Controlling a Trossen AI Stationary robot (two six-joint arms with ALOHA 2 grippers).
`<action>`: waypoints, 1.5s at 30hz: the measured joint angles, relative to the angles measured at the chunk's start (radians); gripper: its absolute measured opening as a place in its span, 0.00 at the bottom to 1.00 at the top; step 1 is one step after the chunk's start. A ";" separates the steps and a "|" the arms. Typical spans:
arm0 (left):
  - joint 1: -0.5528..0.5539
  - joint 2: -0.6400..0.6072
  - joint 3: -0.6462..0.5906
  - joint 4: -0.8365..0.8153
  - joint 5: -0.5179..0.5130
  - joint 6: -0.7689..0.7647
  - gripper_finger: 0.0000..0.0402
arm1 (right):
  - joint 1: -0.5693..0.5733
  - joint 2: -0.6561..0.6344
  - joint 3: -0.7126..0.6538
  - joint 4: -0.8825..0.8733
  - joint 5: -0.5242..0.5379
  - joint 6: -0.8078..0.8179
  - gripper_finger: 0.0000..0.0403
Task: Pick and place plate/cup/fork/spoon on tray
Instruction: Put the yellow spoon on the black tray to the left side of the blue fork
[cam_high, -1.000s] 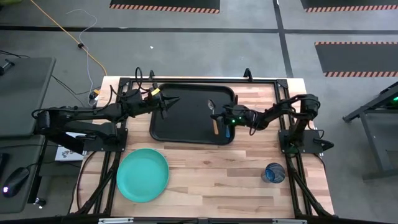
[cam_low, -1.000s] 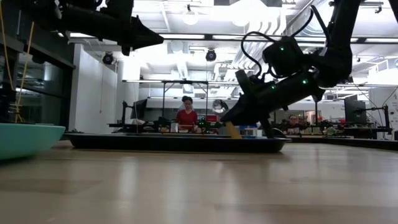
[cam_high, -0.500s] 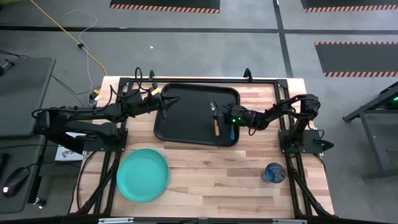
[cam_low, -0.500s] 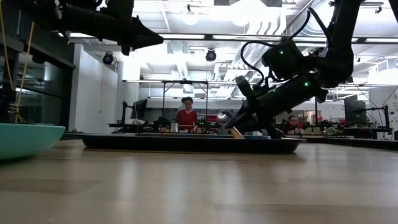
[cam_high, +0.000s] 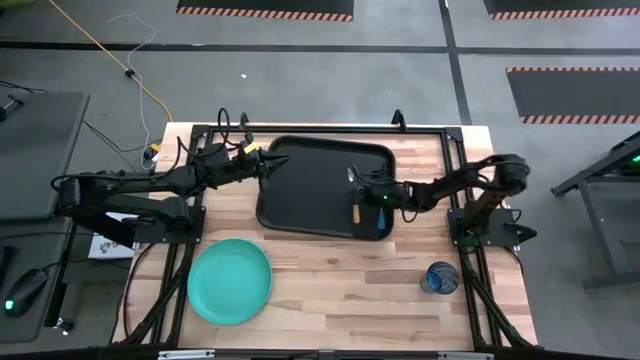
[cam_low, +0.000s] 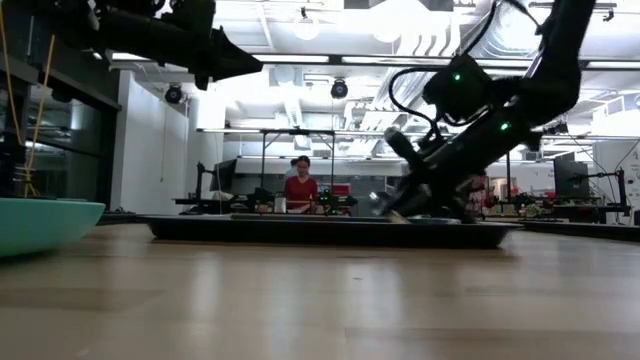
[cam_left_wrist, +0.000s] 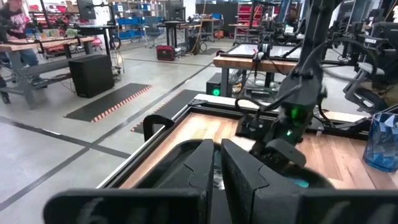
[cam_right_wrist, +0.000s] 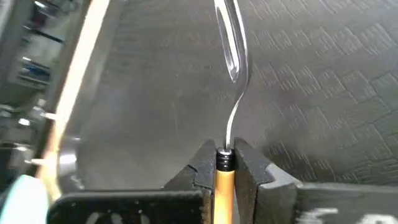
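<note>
right gripper (cam_right_wrist: 225, 163) clamped on spoon (cam_right_wrist: 231, 56) over tray (cam_high: 300, 190), 3 o'clock side | left gripper (cam_high: 268, 166) narrow, tray's 9 o'clock | plate (cam_high: 230, 281), cup (cam_high: 441, 277) still off tray | fork: cannot tell

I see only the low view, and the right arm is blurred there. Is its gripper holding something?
Observer: Yes. In the right wrist view the right gripper is shut on the yellow handle of a metal utensil, above the tray.
Operator: I do not find the cup. Where is it?
Observer: The cup stands on the table, off the tray, beside the right arm's base.
Operator: And the left gripper?
Observer: From above, the left gripper hangs over the tray's left rim, shut and holding nothing.
</note>
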 joint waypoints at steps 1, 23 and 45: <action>0.000 0.000 0.000 -0.003 0.000 0.000 0.05 | 0.006 -0.032 -0.003 -0.048 0.011 -0.001 0.02; 0.002 0.000 0.000 0.004 -0.034 -0.021 0.05 | 0.070 -0.227 0.001 -0.397 0.111 0.074 0.02; 0.002 0.000 0.000 -0.010 -0.033 -0.027 0.05 | 0.079 -0.129 0.001 -0.400 0.181 0.244 0.21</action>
